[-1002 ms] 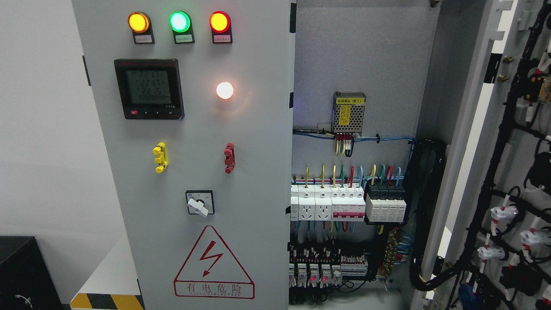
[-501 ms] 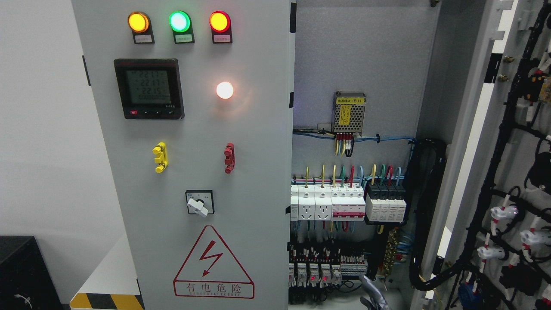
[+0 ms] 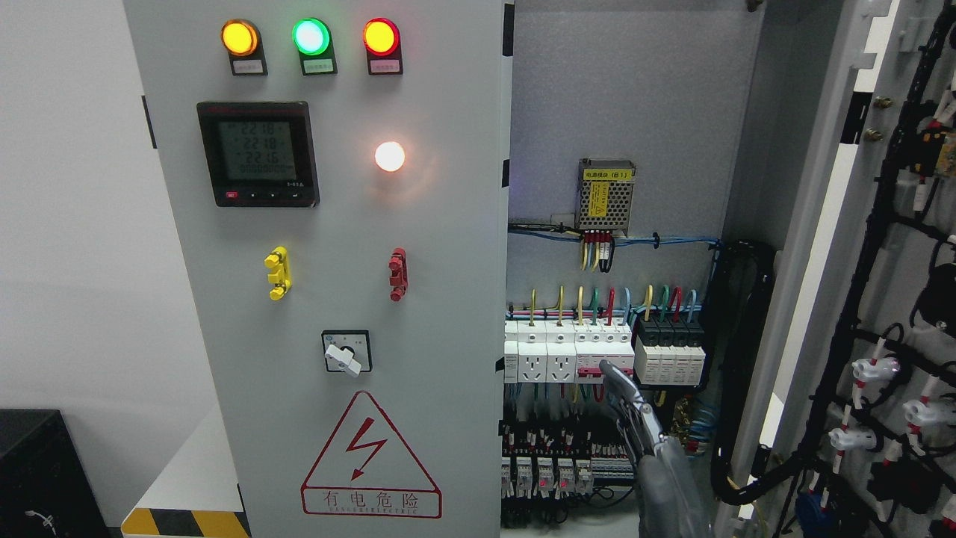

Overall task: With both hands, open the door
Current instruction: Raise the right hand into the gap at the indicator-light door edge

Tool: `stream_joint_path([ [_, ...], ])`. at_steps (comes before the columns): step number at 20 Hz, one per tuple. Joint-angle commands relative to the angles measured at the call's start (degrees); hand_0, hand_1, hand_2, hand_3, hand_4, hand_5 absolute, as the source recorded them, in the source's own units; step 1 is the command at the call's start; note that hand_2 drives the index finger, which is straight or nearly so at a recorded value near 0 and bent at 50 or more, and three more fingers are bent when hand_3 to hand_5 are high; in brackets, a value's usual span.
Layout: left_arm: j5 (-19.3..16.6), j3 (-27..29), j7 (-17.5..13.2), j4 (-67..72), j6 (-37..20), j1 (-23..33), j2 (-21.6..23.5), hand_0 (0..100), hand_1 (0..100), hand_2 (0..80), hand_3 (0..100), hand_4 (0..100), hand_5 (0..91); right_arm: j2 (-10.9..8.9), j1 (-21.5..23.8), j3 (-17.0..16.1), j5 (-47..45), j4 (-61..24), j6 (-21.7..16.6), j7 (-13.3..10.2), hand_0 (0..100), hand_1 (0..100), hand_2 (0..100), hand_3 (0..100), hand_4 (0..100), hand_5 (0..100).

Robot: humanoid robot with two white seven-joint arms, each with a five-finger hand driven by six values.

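Your right hand [image 3: 635,418] came in from the bottom edge right of the middle, a grey metallic hand reaching up in front of the open cabinet interior. Its fingers [image 3: 616,377] were held out straight and close together, gripping nothing, with the tips just in front of the red-and-white row of circuit breakers [image 3: 605,351]. Your left hand did not show.

The grey metal left cabinet door [image 3: 336,299] stood closed, filling the left half of the view. It carried three round lamps, yellow [image 3: 240,37], green [image 3: 311,36] and red [image 3: 381,36], a black digital meter [image 3: 258,154], a glowing white lamp [image 3: 390,156], a yellow handle [image 3: 277,273], a red handle [image 3: 398,274], a white rotary switch [image 3: 344,357] and a red triangular lightning warning sign [image 3: 371,459]. The grey right cabinet door [image 3: 836,246] was swung wide open at the right, its inner face lined with black cable bundles [image 3: 866,284]. Your hand touched neither door.
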Motion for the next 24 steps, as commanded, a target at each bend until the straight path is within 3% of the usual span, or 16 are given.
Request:
stream_joint_path([
  [1,-0.1,-3.8,0.0,0.3,0.0,0.2,-2.0,0,0,0.0,0,0,0.0,-1.57,-9.5,0.5,-2.5,9.9,2.2,0.0,0,0,0,0,0,0],
  [4,-0.2,-7.8,0.0,0.2,0.1,0.2,-2.1,0,0,0.0,0,0,0.0,-1.57,-13.1,0.3,-2.5,14.0,2.5,0.0,0,0,0,0,0,0],
  [7,0.0,-7.8,0.0,0.1,0.1,0.2,-2.2,0,0,0.0,0,0,0.0,-1.48,-15.8,0.6,-2.5,17.7,3.4,0.0,0,0,0,0,0,0],
  [10,0.2,-7.7,-0.1,-0.1,-0.1,0.2,-2.4,0,0,0.0,0,0,0.0,0.09,-18.7,0.3,-4.1,19.9,8.6,0.0,0,0,0,0,0,0],
  [24,0.4,-7.7,-0.2,-0.2,-0.1,0.2,-3.4,0,0,0.0,0,0,0.0,0.45,-24.9,0.8,-12.9,27.5,9.2,0.4,0,0,0,0,0,0],
])
